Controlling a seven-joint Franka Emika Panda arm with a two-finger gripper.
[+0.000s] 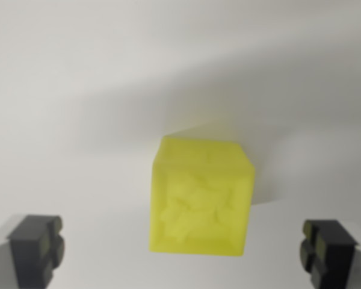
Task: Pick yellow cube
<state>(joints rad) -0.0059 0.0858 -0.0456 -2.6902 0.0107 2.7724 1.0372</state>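
Note:
A yellow cube (200,195) with a raised pattern on its near face sits on a plain white surface, a little right of the wrist view's centre. My gripper (182,250) is open, its two dark fingertips (37,248) at the bottom corners of the view. The cube lies between them and slightly beyond, closer to the right fingertip, touching neither. The picture is somewhat blurred.
The white surface (78,90) fills the rest of the view. A soft shadow falls across it behind and to the right of the cube.

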